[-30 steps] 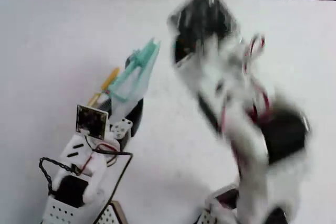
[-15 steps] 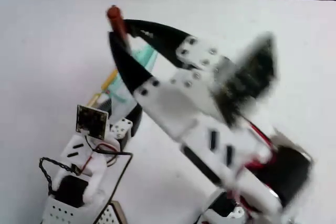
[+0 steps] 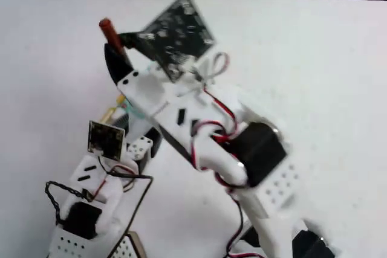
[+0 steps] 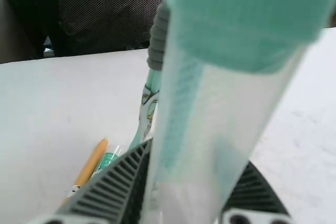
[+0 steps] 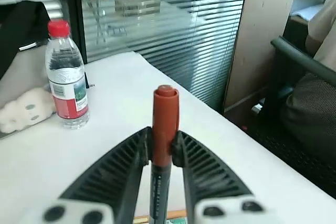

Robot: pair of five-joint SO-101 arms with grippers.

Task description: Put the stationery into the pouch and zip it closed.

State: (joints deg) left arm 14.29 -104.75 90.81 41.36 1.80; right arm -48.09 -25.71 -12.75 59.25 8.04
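**Spotter:** Red-brown marker (image 5: 165,124) in your right gripper (image 5: 161,141), both fingers pressed on its barrel, cap up. I judge you're mid-loading.

**Operator:** Where's the pouch?

**Spotter:** Your left gripper (image 4: 191,167) is clamped on the pouch (image 4: 226,87) and holds it up off the table (image 3: 314,58), teal zip band (image 4: 247,19) on top. I can't tell whether the mouth is open.

**Operator:** And the arms?

**Spotter:** From above, your right arm (image 3: 242,149) stretches from 5 o'clock to 10 o'clock, crossing over the pouch. Your left arm (image 3: 97,191) sits at 7 o'clock.

**Operator:** Next?

**Spotter:** Tip the marker's tail down into the mouth, then let go. A yellow pen (image 4: 90,163) lies on the table at the pouch's 9 o'clock, so zipping comes later.
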